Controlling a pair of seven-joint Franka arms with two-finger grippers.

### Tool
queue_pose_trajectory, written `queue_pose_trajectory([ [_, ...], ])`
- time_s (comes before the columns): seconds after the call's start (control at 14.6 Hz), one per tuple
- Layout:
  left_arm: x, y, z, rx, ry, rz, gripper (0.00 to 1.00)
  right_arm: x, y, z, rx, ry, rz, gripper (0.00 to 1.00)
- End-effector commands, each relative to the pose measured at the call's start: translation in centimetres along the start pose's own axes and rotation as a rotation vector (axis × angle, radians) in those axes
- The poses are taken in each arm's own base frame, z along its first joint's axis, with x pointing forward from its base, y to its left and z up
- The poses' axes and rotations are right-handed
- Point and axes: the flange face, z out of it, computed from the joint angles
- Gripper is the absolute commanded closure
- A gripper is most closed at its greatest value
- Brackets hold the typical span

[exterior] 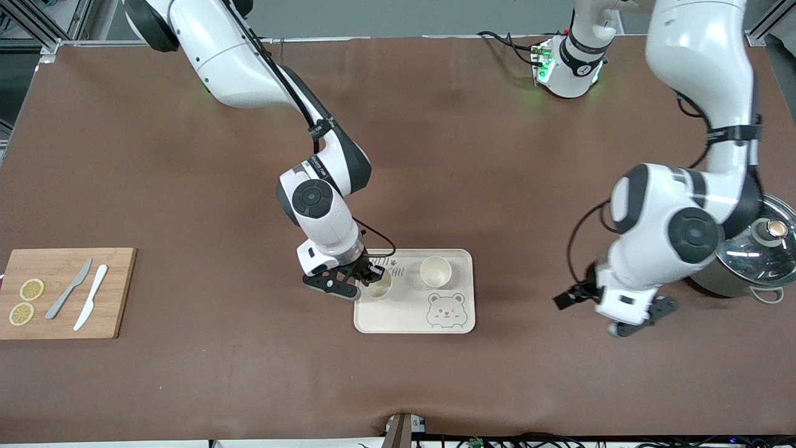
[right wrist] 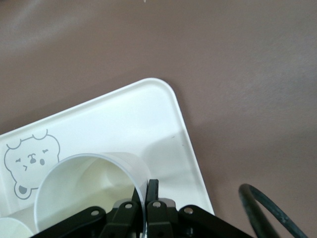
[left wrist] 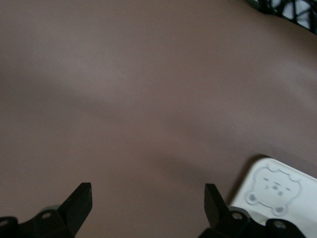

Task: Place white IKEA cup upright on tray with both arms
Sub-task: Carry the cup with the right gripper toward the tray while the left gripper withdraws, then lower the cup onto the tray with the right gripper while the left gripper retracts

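Note:
The cream-white tray (exterior: 404, 314) with a bear drawing lies on the brown table. My right gripper (exterior: 368, 278) is shut on the rim of a white cup (exterior: 381, 285), which is upright at the tray's end toward the right arm. In the right wrist view the fingers (right wrist: 153, 191) pinch the cup's wall (right wrist: 84, 191) over the tray (right wrist: 163, 114). A second white cup (exterior: 435, 271) stands upright on the tray beside it. My left gripper (exterior: 640, 317) is open and empty over bare table toward the left arm's end; its view (left wrist: 147, 198) shows the tray's bear corner (left wrist: 275, 188).
A wooden cutting board (exterior: 118, 298) with two lemon slices and two knives lies at the right arm's end. A steel pot with a glass lid (exterior: 755, 261) stands at the left arm's end, close to the left arm.

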Motion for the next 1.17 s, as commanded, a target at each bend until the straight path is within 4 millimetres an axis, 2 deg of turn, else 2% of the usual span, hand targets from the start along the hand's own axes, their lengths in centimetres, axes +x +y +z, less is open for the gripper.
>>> queue_pose_trajectory([
  [0.0,2.1,-4.1,-2.2,-0.021,0.01,0.033,0.0,-0.4,-0.9,0.9,0.004,0.035,-0.001,1.0],
  [0.14,4.1,-8.4,-5.2,-0.034,0.05,0.111,0.0,-0.7,-0.9,1.9,0.004,0.038,-0.003,1.0],
  [0.41,4.8,-13.1,-8.5,-0.017,0.038,0.175,0.0,-1.2,-0.7,3.1,-0.011,0.059,0.0,1.0],
  [0.55,3.9,-13.7,-11.0,-0.011,0.021,0.211,0.0,-1.3,-0.8,3.3,-0.011,0.062,-0.003,1.0],
  [0.75,0.8,-14.3,-16.8,0.003,-0.017,0.227,0.0,-1.3,-0.7,3.4,-0.013,0.062,-0.004,1.0],
  [0.89,-0.7,-14.4,-18.0,0.023,-0.065,0.281,0.0,-1.3,-0.7,3.5,-0.014,0.061,-0.003,1.0],
  [1.1,-3.1,-13.3,-20.9,0.04,-0.068,0.364,0.0,-1.3,-0.6,3.7,-0.017,0.061,-0.002,1.0],
])
